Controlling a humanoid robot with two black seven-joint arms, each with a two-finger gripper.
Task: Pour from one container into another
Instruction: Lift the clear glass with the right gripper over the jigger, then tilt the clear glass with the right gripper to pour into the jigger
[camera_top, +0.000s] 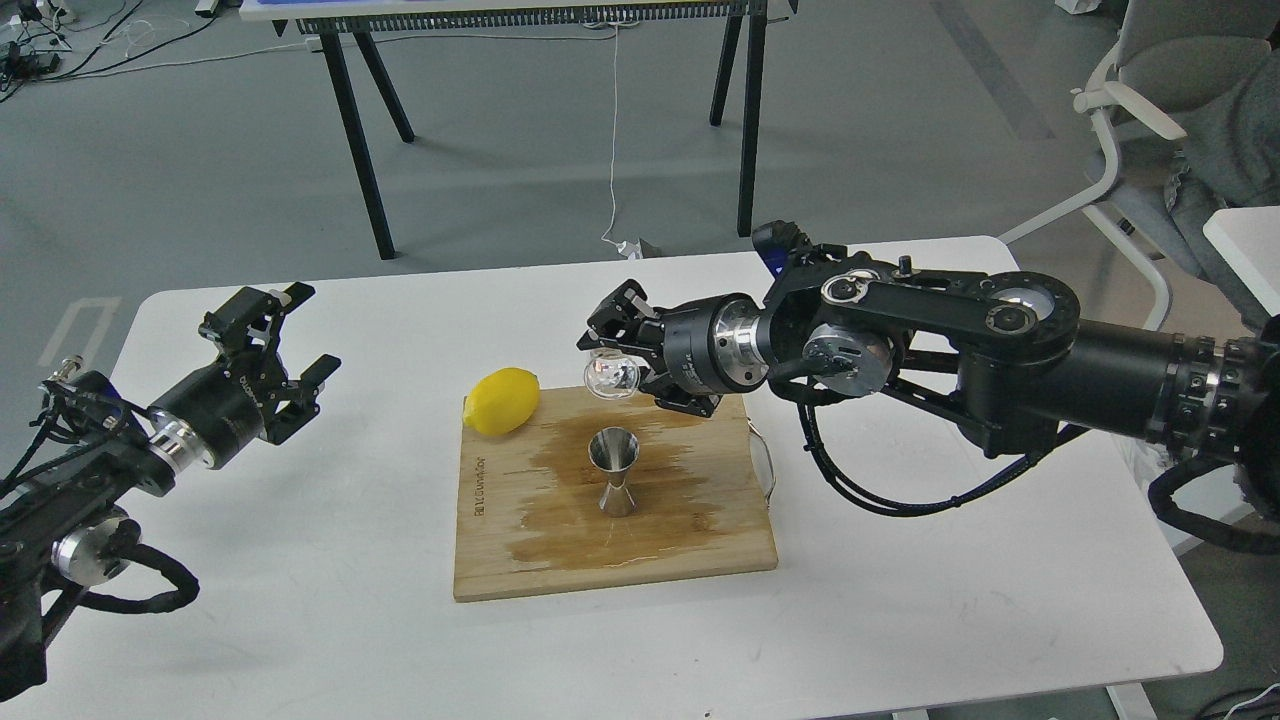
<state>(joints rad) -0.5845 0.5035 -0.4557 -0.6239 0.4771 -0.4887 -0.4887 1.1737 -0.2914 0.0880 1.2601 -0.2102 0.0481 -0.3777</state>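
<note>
Glass cup (612, 376) hangs tilted above the steel jigger (615, 470), pinched by the right pincer (622, 352). Jigger stands mid cutting board (520, 560). Left pincer (292, 345) is spread, holding nothing.

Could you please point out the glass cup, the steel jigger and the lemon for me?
glass cup (611, 376): head view, on its clear rounded side, held in the right gripper.
steel jigger (616, 470): head view, near its narrow waist.
lemon (501, 401): head view, middle of its yellow skin.

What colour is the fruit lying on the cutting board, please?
The lemon is bright yellow, seen in the head view.
</note>
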